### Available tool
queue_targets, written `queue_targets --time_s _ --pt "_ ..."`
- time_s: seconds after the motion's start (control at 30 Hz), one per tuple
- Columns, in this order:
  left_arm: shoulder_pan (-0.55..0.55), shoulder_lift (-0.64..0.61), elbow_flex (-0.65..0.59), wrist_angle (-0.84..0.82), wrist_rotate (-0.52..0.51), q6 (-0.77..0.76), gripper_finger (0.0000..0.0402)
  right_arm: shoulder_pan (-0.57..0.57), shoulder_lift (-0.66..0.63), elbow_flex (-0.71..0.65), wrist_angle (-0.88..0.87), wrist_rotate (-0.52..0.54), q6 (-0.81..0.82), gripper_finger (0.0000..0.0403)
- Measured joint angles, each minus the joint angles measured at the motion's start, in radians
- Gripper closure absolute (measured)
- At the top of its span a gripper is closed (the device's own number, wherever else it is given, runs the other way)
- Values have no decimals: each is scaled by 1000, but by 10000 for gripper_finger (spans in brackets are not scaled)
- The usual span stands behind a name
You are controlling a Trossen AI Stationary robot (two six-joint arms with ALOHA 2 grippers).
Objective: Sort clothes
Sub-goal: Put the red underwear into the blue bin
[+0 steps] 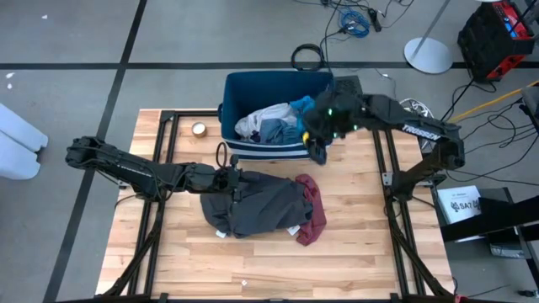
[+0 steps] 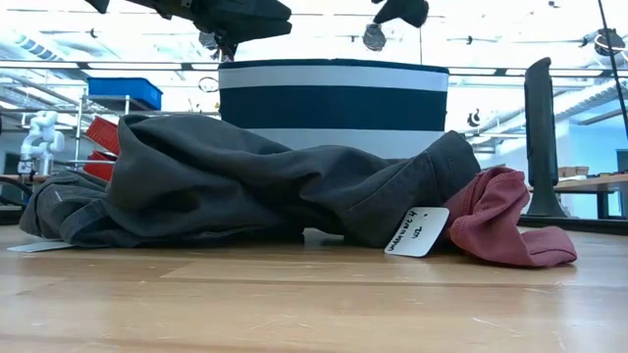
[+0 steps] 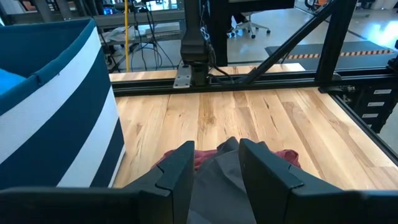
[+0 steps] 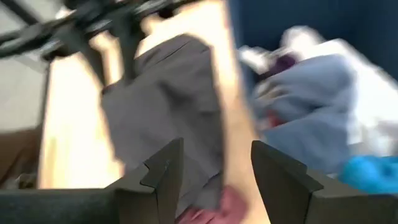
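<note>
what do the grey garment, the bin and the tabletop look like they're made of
Grey garment: soft woven or knit cloth, matte; it slumps in loose folds and creases, with a paper tag at its edge.
Bin: dark blue with white stripes, matte; its wall stands upright on its own, so likely stiffened fabric or plastic, hard to tell which.
Tabletop: light wood planks with visible grain and joints, smooth faint sheen.

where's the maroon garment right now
In the high view the maroon garment lies on the wooden table, tucked against the right edge of the dark grey garment, in front of the bin.
</note>
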Motion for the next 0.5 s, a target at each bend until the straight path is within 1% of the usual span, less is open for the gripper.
queue_targets --time_s 0.1,0.23,0.37,0.43,0.5 --pt "0 0 0 0 0 0 265 92 0 -9 -24 25 35 229" --pt "0 0 0 0 0 -1 265 209 -5 -82 -31 173 97 229" --pt "-6 0 0 0 0 -2 265 285 -12 -233 29 293 173 229" --pt "-8 0 0 0 0 -1 265 305 -13 -327 90 320 225 229" --pt "-9 0 0 1 0 -2 265 317 -13 -430 167 322 282 229"
